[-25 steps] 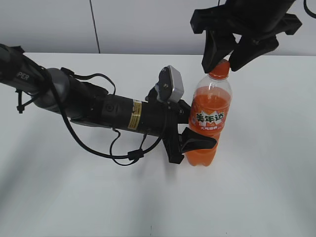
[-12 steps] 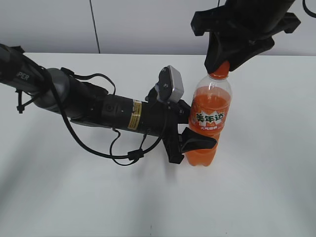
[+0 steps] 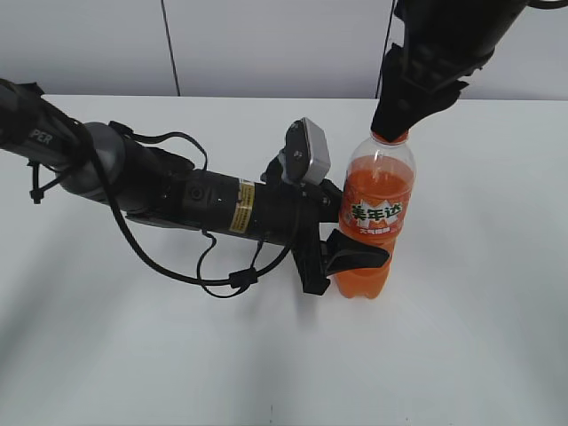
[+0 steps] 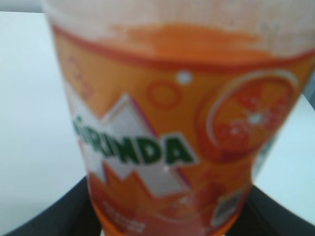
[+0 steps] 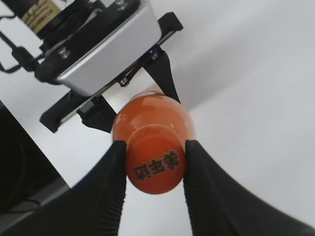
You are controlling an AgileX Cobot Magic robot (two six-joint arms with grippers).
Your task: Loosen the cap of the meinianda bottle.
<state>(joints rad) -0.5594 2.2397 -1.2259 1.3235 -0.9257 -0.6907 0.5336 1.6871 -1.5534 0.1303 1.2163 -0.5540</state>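
The meinianda bottle (image 3: pixel 376 217) stands upright on the white table, full of orange soda, with an orange label. My left gripper (image 3: pixel 351 257) is shut on its lower body; in the left wrist view the bottle's label (image 4: pixel 167 147) fills the frame between the black fingers (image 4: pixel 49 221). My right gripper (image 3: pixel 392 124) comes down from above and is shut on the orange cap (image 5: pixel 155 167), which is partly hidden behind the fingers in the exterior view. In the right wrist view both black pads (image 5: pixel 106 182) press the cap's sides, with the bottle's shoulder (image 5: pixel 152 110) below.
The left arm (image 3: pixel 177 191) lies across the table from the left, with a loop of cable (image 3: pixel 231 275) under it. The white table (image 3: pixel 479 337) stretches around the bottle, with a grey wall behind.
My right gripper closed from open around the cap to shut on it, then turned about the cap. The bottle and the left gripper have stayed in place.
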